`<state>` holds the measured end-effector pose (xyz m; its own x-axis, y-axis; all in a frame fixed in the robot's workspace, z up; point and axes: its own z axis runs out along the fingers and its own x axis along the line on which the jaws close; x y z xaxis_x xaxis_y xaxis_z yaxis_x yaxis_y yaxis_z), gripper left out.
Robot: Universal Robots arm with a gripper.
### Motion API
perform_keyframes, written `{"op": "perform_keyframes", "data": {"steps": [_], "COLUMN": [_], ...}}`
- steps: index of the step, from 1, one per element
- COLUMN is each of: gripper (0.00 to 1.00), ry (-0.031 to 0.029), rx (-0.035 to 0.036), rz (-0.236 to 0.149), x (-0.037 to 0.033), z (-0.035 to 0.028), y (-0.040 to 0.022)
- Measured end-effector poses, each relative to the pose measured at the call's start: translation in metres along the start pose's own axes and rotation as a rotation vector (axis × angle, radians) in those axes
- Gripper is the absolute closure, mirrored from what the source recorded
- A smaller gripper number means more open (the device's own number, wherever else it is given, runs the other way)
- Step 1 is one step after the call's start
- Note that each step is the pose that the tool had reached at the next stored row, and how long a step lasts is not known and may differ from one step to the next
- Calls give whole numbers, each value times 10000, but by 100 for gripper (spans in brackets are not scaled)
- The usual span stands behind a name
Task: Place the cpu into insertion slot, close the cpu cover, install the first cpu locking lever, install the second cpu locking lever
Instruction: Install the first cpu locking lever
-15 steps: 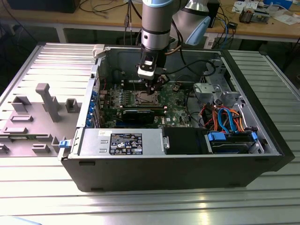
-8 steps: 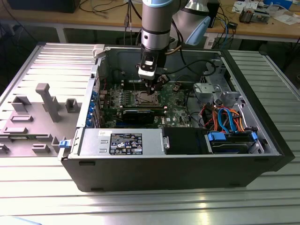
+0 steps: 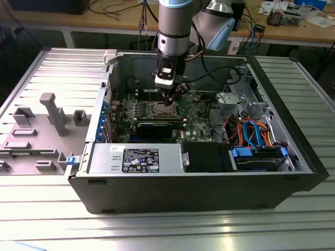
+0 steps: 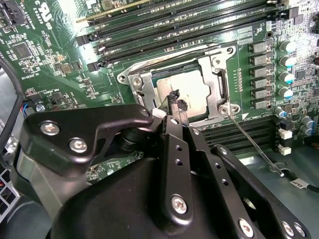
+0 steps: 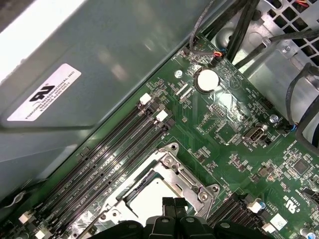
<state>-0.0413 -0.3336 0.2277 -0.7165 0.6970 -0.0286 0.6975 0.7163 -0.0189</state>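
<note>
The cpu lies flat in the insertion slot, its silver-grey top showing through the window of the cpu cover. The cover lies down over the socket, its frame around the chip; both wrist views show it, with the cpu and cpu cover just past the fingertips. My gripper hangs directly above one edge of the chip, fingers shut with nothing between them. A thin wire locking lever runs out from a socket corner across the board, away from the frame.
The socket sits on the green motherboard inside an open computer case. Long black memory slots flank it on both sides. A power supply lies at the case front, cables and drive bays at the exterior view's right.
</note>
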Motion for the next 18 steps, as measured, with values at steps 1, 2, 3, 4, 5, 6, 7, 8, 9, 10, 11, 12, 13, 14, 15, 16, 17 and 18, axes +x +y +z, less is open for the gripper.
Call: {"op": "perform_keyframes", "data": {"steps": [1, 2, 3, 4, 5, 6, 7, 8, 9, 10, 11, 12, 13, 14, 15, 16, 17, 18], "gripper": [89, 89, 89, 89, 89, 89, 89, 89, 89, 89, 89, 89, 89, 89, 89, 89, 89, 89], "ry": [-1, -1, -2, -2, -3, -4, -4, -5, -5, -5, -6, -6, -6, -7, -8, -8, -9, -10], "rx": [-1, -1, -2, -3, -4, -5, -6, -6, -7, -8, -8, -8, -10, -11, -12, -13, -14, -14], "rz": [-28, -51, -89, -113, -147, -172, -203, -224, -239, -267, -284, -301, -333, -387, -421, -449, -475, -491], "x": [0, 0, 0, 0, 0, 0, 0, 0, 0, 0, 0, 0, 0, 0, 0, 0, 0, 0], "z": [0, 0, 0, 0, 0, 0, 0, 0, 0, 0, 0, 0, 0, 0, 0, 0, 0, 0], "y": [0, 0, 0, 0, 0, 0, 0, 0, 0, 0, 0, 0, 0, 0, 0, 0, 0, 0]}}
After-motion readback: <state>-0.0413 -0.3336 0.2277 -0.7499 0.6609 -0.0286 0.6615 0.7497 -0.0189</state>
